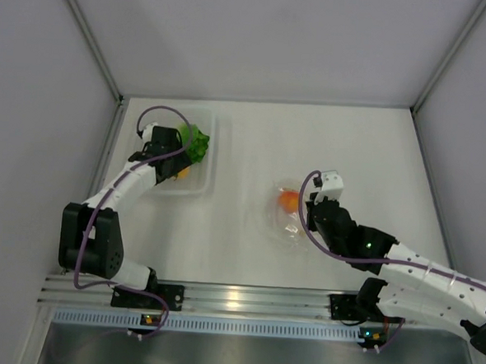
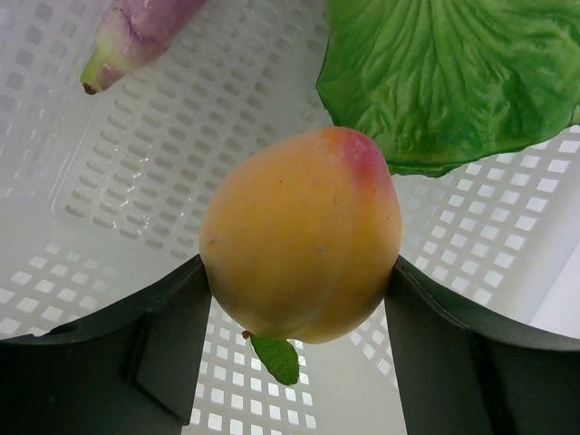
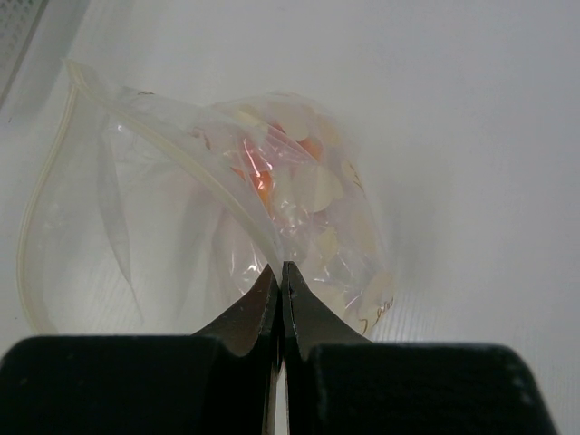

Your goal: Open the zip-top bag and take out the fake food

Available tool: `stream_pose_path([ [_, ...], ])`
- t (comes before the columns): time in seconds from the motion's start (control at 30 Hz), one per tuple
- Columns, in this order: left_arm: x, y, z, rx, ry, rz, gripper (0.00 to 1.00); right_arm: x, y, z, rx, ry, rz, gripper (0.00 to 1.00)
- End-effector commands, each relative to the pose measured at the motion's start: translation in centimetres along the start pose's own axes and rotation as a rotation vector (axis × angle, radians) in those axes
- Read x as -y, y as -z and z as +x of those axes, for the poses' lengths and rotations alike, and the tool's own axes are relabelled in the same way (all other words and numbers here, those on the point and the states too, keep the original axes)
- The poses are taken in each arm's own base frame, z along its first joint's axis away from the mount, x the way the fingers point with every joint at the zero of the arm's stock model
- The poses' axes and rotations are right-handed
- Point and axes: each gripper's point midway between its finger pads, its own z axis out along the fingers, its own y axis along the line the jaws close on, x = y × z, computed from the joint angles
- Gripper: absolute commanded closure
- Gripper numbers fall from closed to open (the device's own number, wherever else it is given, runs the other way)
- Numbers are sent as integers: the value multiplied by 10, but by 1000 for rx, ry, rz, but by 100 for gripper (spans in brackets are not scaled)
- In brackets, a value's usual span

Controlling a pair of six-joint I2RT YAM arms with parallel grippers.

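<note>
My left gripper [image 2: 299, 272] is opening around a round orange-yellow peach [image 2: 304, 227], just above the clear perforated tray [image 2: 136, 181]. A ruffled green lettuce [image 2: 444, 72] and the tip of a purple eggplant [image 2: 136, 32] lie in that tray. In the top view the lettuce [image 1: 196, 142] shows beside the left gripper [image 1: 178, 168]. The zip-top bag [image 3: 181, 208] lies open-mouthed on the table with an orange fruit [image 3: 258, 172] inside. My right gripper [image 3: 282, 269] is shut on the bag's zip rim. From above, the bag [image 1: 283, 226] sits by the right gripper [image 1: 311, 209].
The tray [image 1: 212, 147] stands at the back left, near the left wall. White enclosure walls run along both sides and the back. An aluminium rail crosses the near edge by both arm bases.
</note>
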Motion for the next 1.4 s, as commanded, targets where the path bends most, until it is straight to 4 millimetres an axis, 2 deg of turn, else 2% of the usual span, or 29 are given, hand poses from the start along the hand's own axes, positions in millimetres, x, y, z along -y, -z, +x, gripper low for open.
stream_pose_path([
  [0.0,10,5,-12,17,-18,41,28,-5,2,-19,35,-24,-18,100],
  [0.07,9,7,-11,17,-21,45,19,-5,2,-19,34,-24,-19,100],
  [0.13,9,11,-12,23,-19,50,2,-6,2,-19,29,-21,-24,100],
  [0.37,21,39,-27,55,-21,128,2,-9,3,-21,26,-24,-39,100],
  [0.43,32,50,-26,38,-16,200,2,-12,4,-23,21,-24,-49,100],
  [0.47,39,62,-30,47,-5,243,2,-14,5,-23,18,-25,-59,100],
  [0.53,48,72,-36,72,-1,270,2,-17,6,-28,20,-32,-71,100],
  [0.57,63,79,-28,64,-39,307,2,-18,6,-29,21,-36,-75,100],
  [0.63,85,93,-26,71,-75,361,2,-20,7,-32,20,-42,-85,100],
  [0.67,102,106,-12,57,-113,411,2,-21,8,-32,16,-43,-87,100],
  [0.73,123,126,-6,62,-113,472,2,-23,9,-34,6,-51,-90,100],
  [0.77,140,144,7,57,-141,524,3,-22,10,-32,-13,-47,-86,100],
  [0.83,157,165,19,51,-147,589,3,-23,11,-32,-42,-69,-85,100],
  [0.87,172,189,33,45,-167,668,5,-24,12,-30,-61,-65,-92,100],
  [0.9,177,197,38,53,-147,685,5,-29,14,-28,-82,-72,-129,100],
  [0.93,189,219,55,48,-160,772,9,-32,14,-28,-97,-85,-156,100],
  [1.0,198,234,70,35,-163,824,11,-28,13,-28,-102,-95,-153,100],
  [1.03,201,242,76,30,-172,846,14,-24,11,-28,-103,-98,-145,100],
  [1.07,210,256,93,10,-203,883,21,-23,10,-28,-108,-98,-145,100],
  [1.13,216,266,107,5,-232,902,26,-21,8,-27,-121,-101,-155,100],
  [1.17,222,276,125,-16,-279,932,34,-22,6,-26,-129,-100,-169,100],
  [1.2,227,282,132,-11,-309,951,36,-30,8,-26,-136,-94,-227,100],
  [1.23,230,283,138,-9,-332,950,42,-29,6,-24,-145,-101,-235,100],
  [1.27,234,283,154,-25,-376,956,59,-31,6,-24,-153,-107,-252,100],
  [1.3,237,283,160,-26,-407,961,64,-30,6,-24,-153,-112,-253,100],
  [1.33,240,282,166,-32,-428,970,64,-28,4,-24,-151,-122,-248,100],
  [1.37,244,278,179,-61,-464,984,70,-29,5,-25,-152,-128,-263,100],
])
